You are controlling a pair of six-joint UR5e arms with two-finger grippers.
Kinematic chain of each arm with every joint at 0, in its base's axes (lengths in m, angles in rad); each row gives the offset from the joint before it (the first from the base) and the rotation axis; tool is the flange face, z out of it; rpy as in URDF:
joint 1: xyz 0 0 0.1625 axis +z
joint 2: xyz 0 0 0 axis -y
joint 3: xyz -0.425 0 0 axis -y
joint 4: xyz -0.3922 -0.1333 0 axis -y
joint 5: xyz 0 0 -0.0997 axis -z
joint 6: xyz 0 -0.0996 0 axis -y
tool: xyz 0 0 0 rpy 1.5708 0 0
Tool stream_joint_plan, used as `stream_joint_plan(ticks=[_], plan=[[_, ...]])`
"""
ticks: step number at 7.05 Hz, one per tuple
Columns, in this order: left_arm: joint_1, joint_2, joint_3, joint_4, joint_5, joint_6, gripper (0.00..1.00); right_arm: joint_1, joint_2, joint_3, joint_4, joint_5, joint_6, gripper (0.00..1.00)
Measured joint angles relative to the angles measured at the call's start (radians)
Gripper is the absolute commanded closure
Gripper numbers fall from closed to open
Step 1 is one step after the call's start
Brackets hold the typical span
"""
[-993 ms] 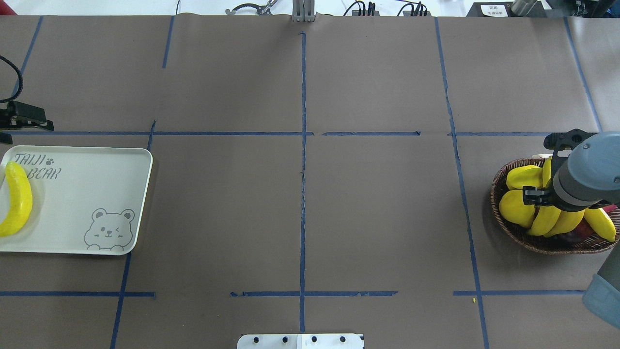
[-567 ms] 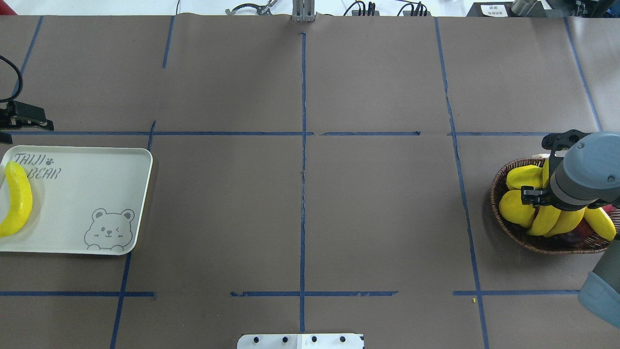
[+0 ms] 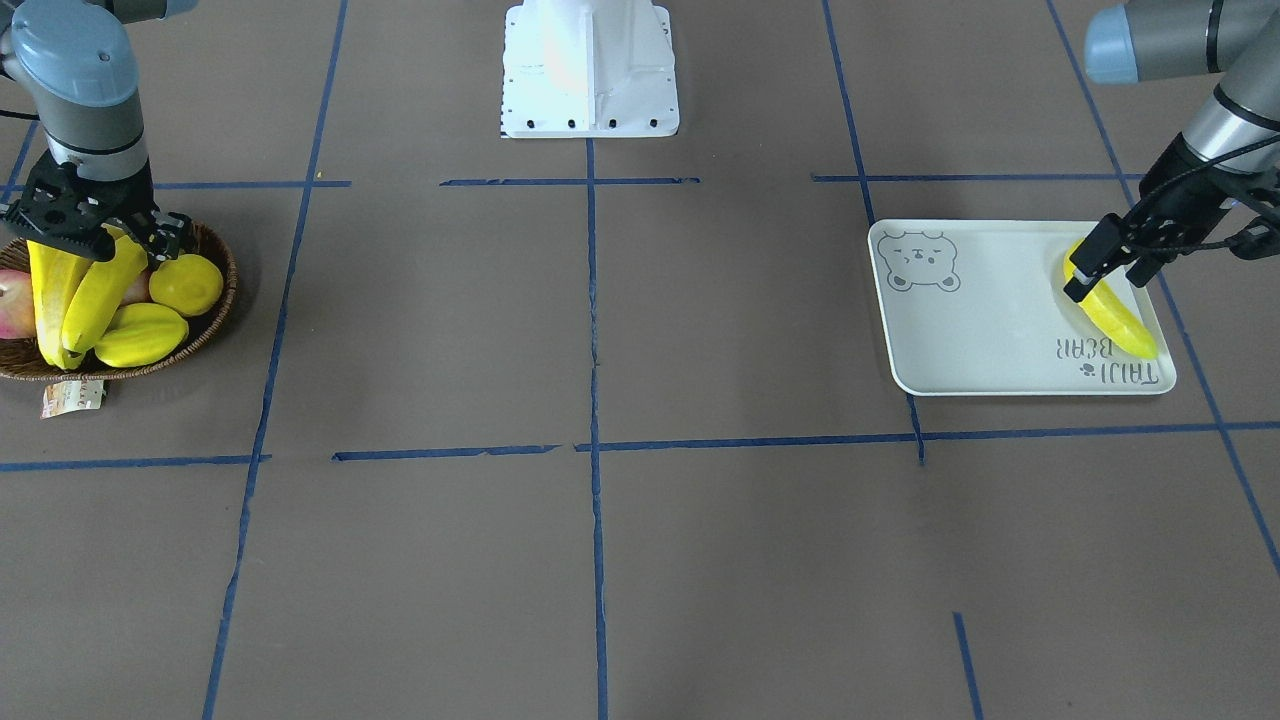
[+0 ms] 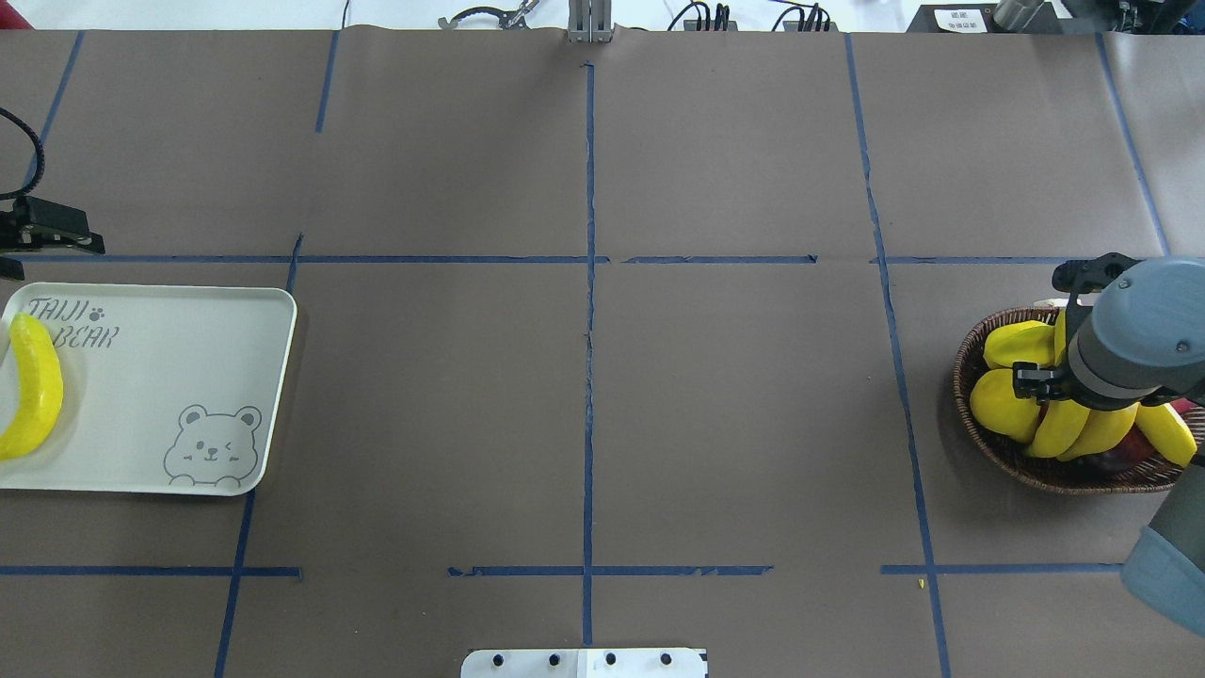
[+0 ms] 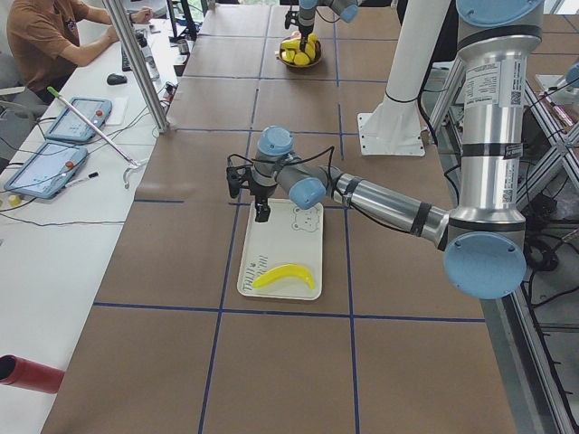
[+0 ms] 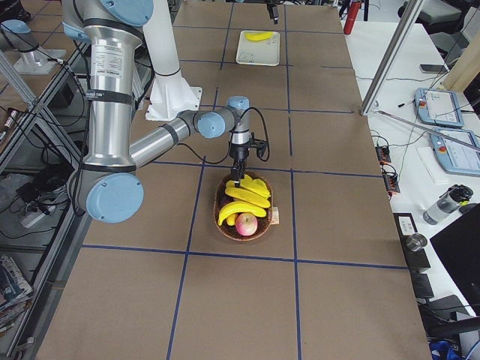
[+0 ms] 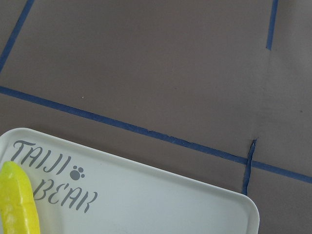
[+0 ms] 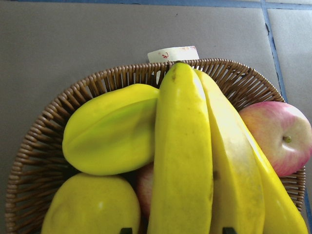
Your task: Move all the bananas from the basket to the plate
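Observation:
One banana (image 4: 33, 386) lies on the white bear plate (image 4: 169, 377), at its end near the lettering; it also shows in the front view (image 3: 1112, 312). Three more bananas (image 3: 75, 295) lie in the wicker basket (image 3: 226, 300). My right gripper (image 3: 92, 240) is open and low over the basket. In the right wrist view its fingertips (image 8: 126, 229) straddle the top banana (image 8: 183, 161). My left gripper (image 3: 1110, 265) is open and empty, raised above the plate's far edge. The left wrist view shows the plate corner (image 7: 161, 195) and a banana tip (image 7: 17, 200).
The basket also holds a ridged starfruit (image 8: 112, 131), a lemon (image 8: 90, 207) and a pink apple (image 8: 278, 136). A paper tag (image 3: 72, 397) lies beside the basket. The robot's white base (image 3: 590, 70) stands at the table's near middle. An operator sits beyond the far side.
My right wrist has shifted slightly left over the basket. The bananas, the plate and the left arm have not moved.

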Motion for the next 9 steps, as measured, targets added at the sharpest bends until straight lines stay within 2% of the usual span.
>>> stream_joint_plan(ticks=[1, 7, 9], plan=[[0.000, 0.000, 0.000, 0.000, 0.000, 0.000, 0.00, 0.000, 0.000, 0.000, 0.000, 0.000, 0.000, 0.39], [0.001, 0.002, 0.002, -0.001, 0.002, 0.000, 0.00, -0.001, 0.001, -0.006, -0.002, 0.002, 0.000, 0.40], [0.001, 0.001, 0.003, -0.001, 0.002, 0.001, 0.00, -0.002, 0.001, -0.013, -0.002, 0.002, 0.000, 0.77]])
